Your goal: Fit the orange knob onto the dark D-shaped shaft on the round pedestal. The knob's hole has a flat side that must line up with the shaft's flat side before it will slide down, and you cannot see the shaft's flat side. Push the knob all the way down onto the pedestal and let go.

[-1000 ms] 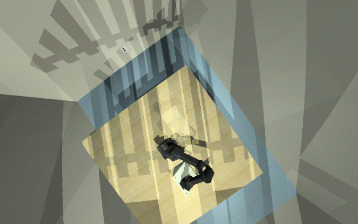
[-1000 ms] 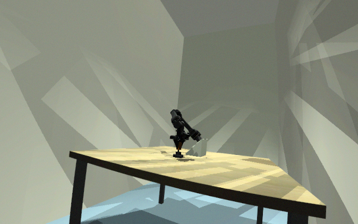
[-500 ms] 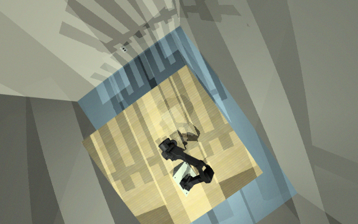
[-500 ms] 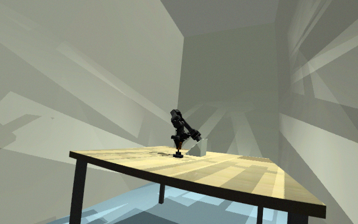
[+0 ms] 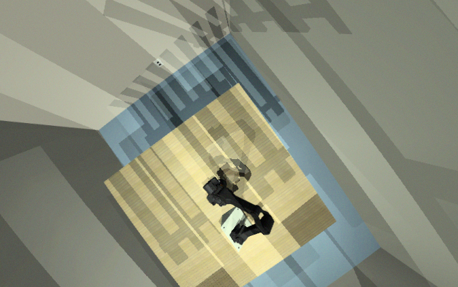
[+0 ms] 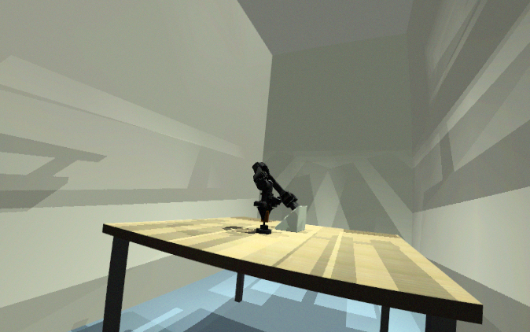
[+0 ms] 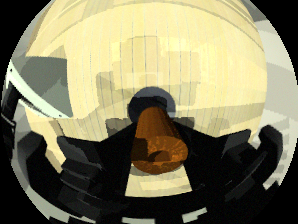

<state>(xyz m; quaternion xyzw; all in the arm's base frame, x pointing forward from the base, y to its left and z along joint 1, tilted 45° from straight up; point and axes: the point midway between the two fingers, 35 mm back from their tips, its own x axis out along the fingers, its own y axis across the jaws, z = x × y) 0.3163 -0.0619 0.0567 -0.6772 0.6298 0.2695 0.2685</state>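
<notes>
The orange knob (image 6: 267, 215) (image 7: 154, 127) is upright between the fingers of my gripper (image 6: 265, 217) (image 7: 154, 125), which is shut on it. The round dark pedestal (image 6: 263, 231) (image 7: 153, 91) stands on the table directly below, partly covered by the knob in the wrist view. In the exterior view a short dark length of the shaft (image 6: 264, 223) shows between the knob's lower end and the pedestal, so the knob is not down on the pedestal. Whether the shaft's tip is inside the hole cannot be told. The flat sides are hidden. In the top view the arm covers knob and pedestal.
A pale wedge-shaped block (image 5: 230, 223) (image 6: 297, 220) (image 7: 37, 104) stands on the wooden table (image 5: 190, 163) (image 6: 314, 252) under the arm's base. The arm (image 5: 238, 200) (image 6: 277, 189) bends over from there. Striped shadows cross the table.
</notes>
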